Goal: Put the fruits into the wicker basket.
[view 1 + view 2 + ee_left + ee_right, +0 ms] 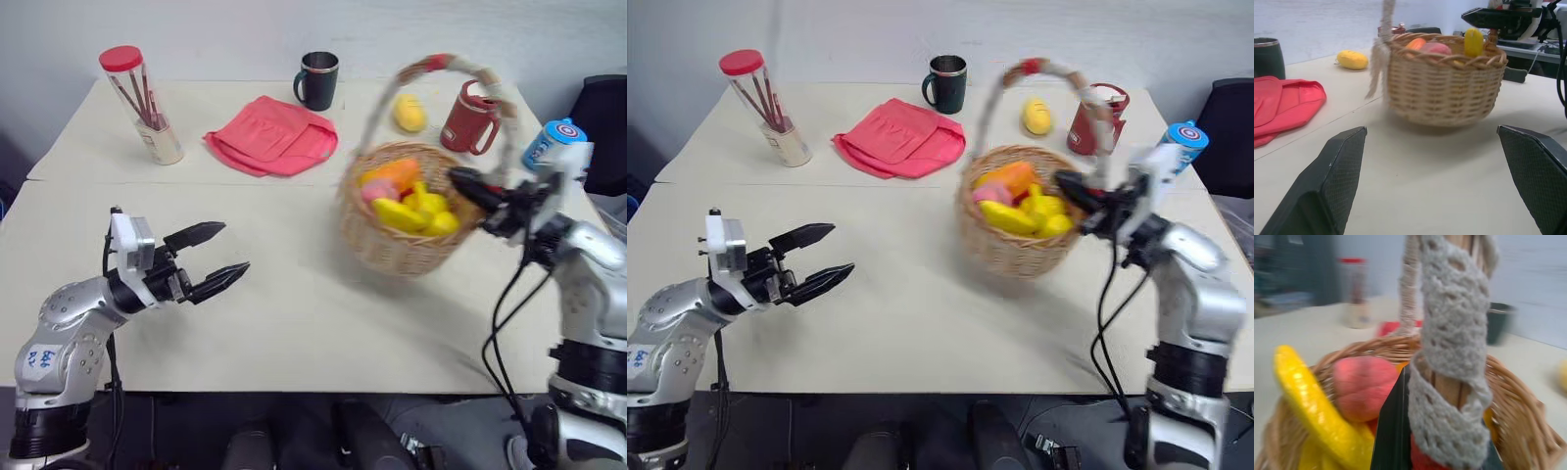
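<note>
A: Nearest the viewer, what does the left hand [214,259] show?

B: Its two black fingers [1327,181] are spread wide with nothing between them. It hovers just above the pale surface [294,323], pointing toward the wicker basket [407,230], which is held up well apart from it over the robot's right half of the surface.

A: And the right hand [1070,186]?

B: It is clenched on the base of the basket's handle [1043,70], at the rim on the basket's right side. In the right wrist view a black finger [1393,426] lies against the white-wrapped handle post, just inside the woven rim.

A: How does the basket hang?

B: Tilted, with its opening facing the viewer. Its base is off the surface.

A: What lies inside it?

B: A yellow banana [400,213] at the front, a pink peach [1362,384] behind it, an orange-red fruit [394,174], and small yellow pieces [436,211].

A: What lies farther back?

B: One yellow fruit [409,113] lies on the surface beyond the basket, beside a red mug [470,119]. A red cloth [272,137], a black mug [318,80], a tube of sticks with a red cap [142,103], and a blue can [554,145] stand along the far edge.
</note>
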Robot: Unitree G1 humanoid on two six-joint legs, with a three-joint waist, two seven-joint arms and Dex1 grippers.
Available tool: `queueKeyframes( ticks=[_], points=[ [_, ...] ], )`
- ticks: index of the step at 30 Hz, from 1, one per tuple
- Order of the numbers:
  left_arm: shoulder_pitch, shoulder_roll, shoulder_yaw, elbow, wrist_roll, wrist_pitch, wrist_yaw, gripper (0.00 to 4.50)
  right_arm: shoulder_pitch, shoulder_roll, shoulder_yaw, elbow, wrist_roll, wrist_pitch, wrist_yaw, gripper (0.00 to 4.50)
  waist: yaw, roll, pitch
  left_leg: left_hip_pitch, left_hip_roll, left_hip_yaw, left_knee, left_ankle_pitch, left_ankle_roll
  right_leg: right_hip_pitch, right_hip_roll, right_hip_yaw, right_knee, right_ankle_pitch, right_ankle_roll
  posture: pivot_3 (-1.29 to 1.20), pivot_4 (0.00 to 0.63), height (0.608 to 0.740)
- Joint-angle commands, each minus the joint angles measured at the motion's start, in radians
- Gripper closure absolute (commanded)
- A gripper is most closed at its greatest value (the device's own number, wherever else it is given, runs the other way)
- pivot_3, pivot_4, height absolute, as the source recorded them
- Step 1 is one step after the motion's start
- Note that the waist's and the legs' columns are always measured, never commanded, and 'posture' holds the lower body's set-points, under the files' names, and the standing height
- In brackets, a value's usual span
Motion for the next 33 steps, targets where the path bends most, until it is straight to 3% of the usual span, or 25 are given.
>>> queueKeyframes(
  ticks=[1, 9, 13, 19, 23, 29, 33],
  points=[
    [-0.054, 0.002, -0.03, 0.034, 0.016, -0.014, -0.034, 0.0, -0.002, -0.03, -0.061, -0.015, 0.018, 0.001, -0.093, 4.47, -0.009, 0.0, 0.0, 0.0, 0.0, 0.001, 0.0, 0.0, 0.0, 0.0, 0.001, 0.001, 0.0, 0.0, 0.0, 0.0, 0.15, 0.74],
    [-0.116, -0.022, -0.052, 0.097, 0.047, -0.048, -0.044, 0.0, -0.062, -0.014, 0.019, 0.158, -0.044, -0.082, -0.181, 4.47, -0.018, 0.0, 0.0, 0.002, 0.002, 0.004, -0.001, 0.002, -0.004, -0.003, 0.005, 0.008, 0.002, 0.001, 0.001, 0.0, 0.15, 0.74],
    [-0.092, -0.022, -0.04, 0.09, 0.055, -0.059, -0.041, 0.0, -0.05, -0.032, 0.034, 0.193, -0.059, -0.114, -0.18, 3.53, -0.012, 0.0, 0.0, 0.0, 0.002, 0.005, -0.001, 0.002, -0.003, -0.004, 0.005, 0.009, 0.002, 0.001, 0.001, 0.0, 0.15, 0.74],
    [-0.045, -0.014, -0.02, 0.063, 0.055, -0.063, -0.032, 0.0, 0.008, -0.166, 0.001, 0.213, -0.044, -0.124, -0.087, 1.42, -0.001, 0.0, 0.0, -0.001, 0.0, 0.006, -0.001, 0.002, -0.002, -0.005, 0.001, 0.008, 0.001, 0.001, 0.002, 0.0, 0.15, 0.74],
    [-0.005, 0.001, -0.007, 0.056, 0.066, -0.07, -0.038, 0.0, 0.136, -0.278, -0.051, 0.193, -0.001, -0.226, 0.134, 0.1, 0.013, 0.0, 0.0, -0.001, 0.0, 0.006, 0.0, -0.001, 0.003, -0.004, 0.002, 0.009, 0.0, 0.002, 0.003, 0.0, 0.15, 0.74],
    [0.104, 0.078, 0.026, 0.063, 0.136, -0.124, -0.077, 0.0, 0.274, -0.346, -0.111, 0.244, 0.023, -0.441, 0.378, 0.01, 0.01, 0.0, 0.0, 0.001, 0.0, 0.008, 0.0, -0.001, 0.003, -0.004, 0.003, 0.011, -0.001, 0.003, 0.005, 0.0, 0.15, 0.74],
    [0.206, 0.131, 0.048, 0.056, 0.182, -0.181, -0.119, 0.0, 0.377, -0.347, -0.072, 0.143, 0.099, -0.403, 0.517, 0.01, 0.008, 0.0, 0.0, 0.002, 0.002, 0.01, -0.001, -0.001, 0.003, -0.004, 0.005, 0.013, -0.001, 0.003, 0.005, 0.0, 0.15, 0.74]
  ],
)
